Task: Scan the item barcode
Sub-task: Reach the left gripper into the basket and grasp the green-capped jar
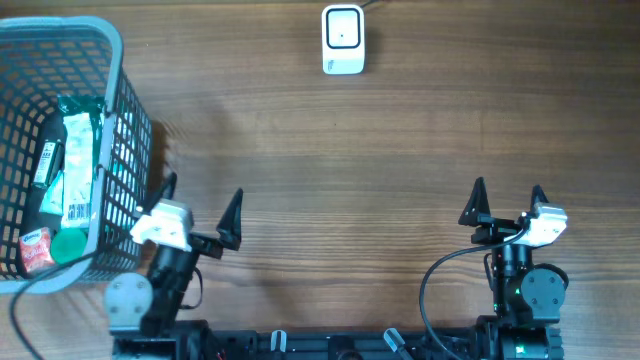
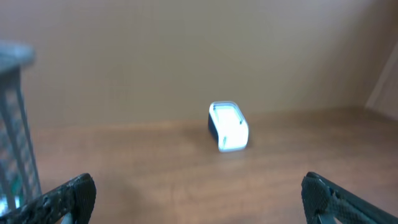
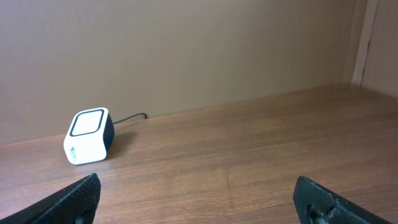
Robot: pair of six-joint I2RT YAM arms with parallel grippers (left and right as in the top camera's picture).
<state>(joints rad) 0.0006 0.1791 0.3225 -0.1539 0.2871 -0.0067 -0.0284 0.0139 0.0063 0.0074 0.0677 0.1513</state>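
Nearest the overhead lens were my two grippers at the six o'clock edge of the table (image 1: 400,150). The left gripper (image 1: 205,186) had its fingers spread wide with nothing between them, and so did the right gripper (image 1: 508,187). At nine o'clock from my left gripper stood the grey mesh basket (image 1: 112,45), its wall just beside my outer left finger; I could not tell whether they touched. Inside the basket lay the items: a green-and-white packet (image 1: 80,150), a dark bottle (image 1: 45,165) with a white label, a round green lid (image 1: 68,245) and a small red-labelled thing (image 1: 35,250). The white scanner (image 1: 342,38) sat at twelve o'clock, well apart from both grippers and from the basket.

From the left wrist, my black fingers (image 2: 68,199) framed the lower corners at seven and five o'clock, apart and gripping nothing. The scanner (image 2: 228,126) stood blurred on the wood just past centre toward four o'clock. A strip of the basket (image 2: 15,124) showed at nine o'clock.

From the right wrist, my fingers (image 3: 74,199) again sat at seven and five o'clock, wide apart and bare. The scanner (image 3: 90,135) stood at nine o'clock, its dark-framed window tilted upward, with a thin black cable (image 3: 130,117) trailing from behind it toward the tan wall (image 3: 186,50).
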